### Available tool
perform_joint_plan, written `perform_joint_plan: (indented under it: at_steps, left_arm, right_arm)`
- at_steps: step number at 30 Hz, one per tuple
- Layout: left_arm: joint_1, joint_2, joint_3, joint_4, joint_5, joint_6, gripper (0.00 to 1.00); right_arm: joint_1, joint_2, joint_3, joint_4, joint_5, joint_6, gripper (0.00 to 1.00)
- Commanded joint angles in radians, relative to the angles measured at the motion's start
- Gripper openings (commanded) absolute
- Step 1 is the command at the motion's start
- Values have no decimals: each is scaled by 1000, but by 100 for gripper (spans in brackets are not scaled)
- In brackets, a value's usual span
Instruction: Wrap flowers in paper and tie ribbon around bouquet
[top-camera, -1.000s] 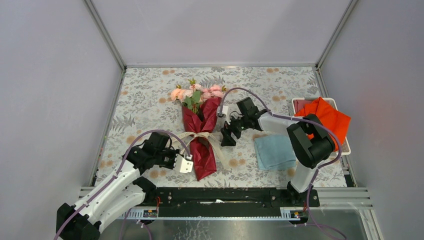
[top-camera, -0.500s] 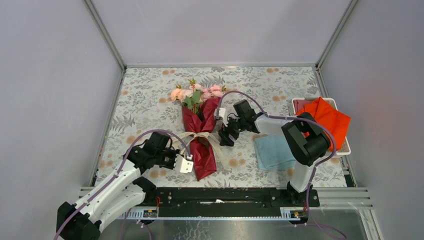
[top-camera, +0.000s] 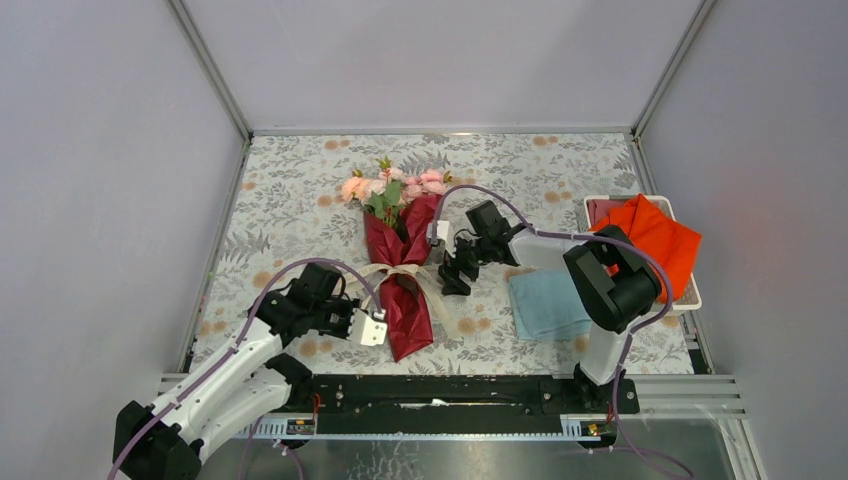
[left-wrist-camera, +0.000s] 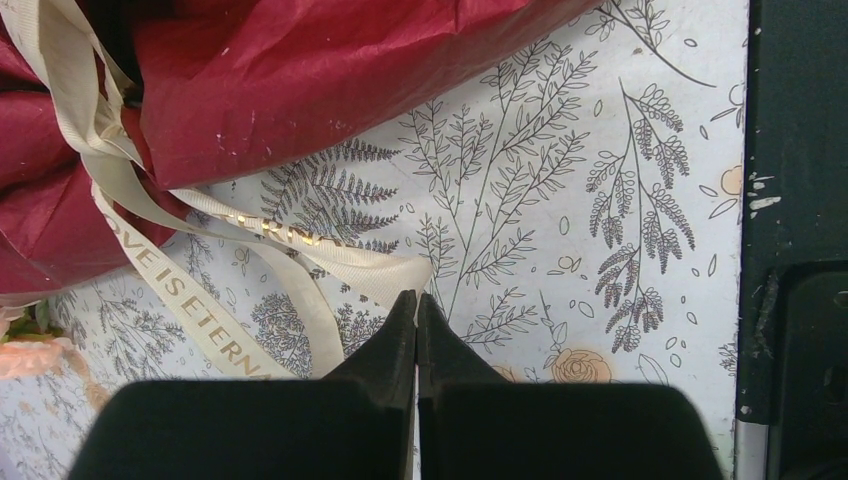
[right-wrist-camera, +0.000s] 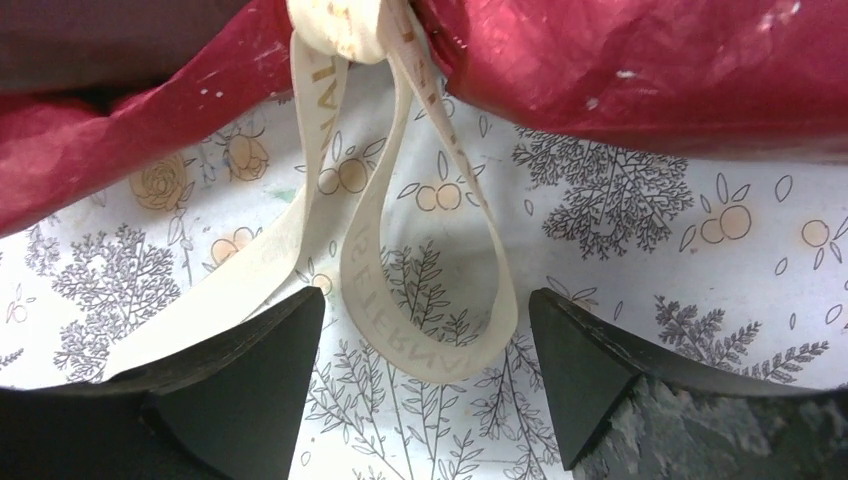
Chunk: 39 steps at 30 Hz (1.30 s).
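Right claw released, straddled cream ribbon loop at three o'clock of crimson paper bouquet; left claw clenched. Snagging loop risked loosening knot.

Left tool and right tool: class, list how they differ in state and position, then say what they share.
The left tool is shut; the right tool is open. The left tool's tips meet a loose end of the ribbon; the right tool's fingers stand either side of a ribbon loop. Both sit close beside the bouquet.
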Motion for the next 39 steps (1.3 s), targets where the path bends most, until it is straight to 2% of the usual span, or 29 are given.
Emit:
perform_joint_plan:
  at_steps: [1,4,6,7,11,12,14,15,19,21,22,31,36,37,39]
  left_arm:
    - [4,4,-13,2,3,4,0]
    - [6,18,-8,-34,24,19,0]
    - [6,42,3,-95,45,51,0]
    - [6,58,8,-119,50,60,0]
    - [29,96,26,-140,20,47,0]
    - [48,96,32,-135,11,48,7]
    - [115,101,46,-101,4,43,30]
    - [177,108,59,-76,10,39,45]
    - [392,179,119,25,84,60,73]
    - [455,235,142,97,86,40,92]
    - [468,259,141,145,66,25,98]
    - [458,370,85,278,132,117,98]
    - [406,404,44,297,135,183,97]
    - [390,410,29,312,125,188,92]
    - [371,419,-4,399,96,194,71]
  right_arm:
    - [17,40,49,-21,14,-12,78]
    - [18,33,33,18,24,7,58]
    - [17,23,28,20,29,7,33]
    - [17,18,29,17,28,8,24]
    - [18,-9,30,-8,6,13,13]
    - [19,-15,28,-6,0,20,11]
    - [21,-29,24,-1,-11,31,6]
    - [23,-32,23,-2,-13,33,5]
    - [33,-41,28,-16,-21,36,1]
    - [35,-46,27,-16,-23,38,0]
    - [36,-49,26,-15,-18,40,0]
    - [35,-60,18,4,-18,60,0]
    - [36,-49,24,-4,-16,69,0]
    - [35,-47,25,-5,-16,74,0]
    - [36,-47,27,-11,-14,78,0]
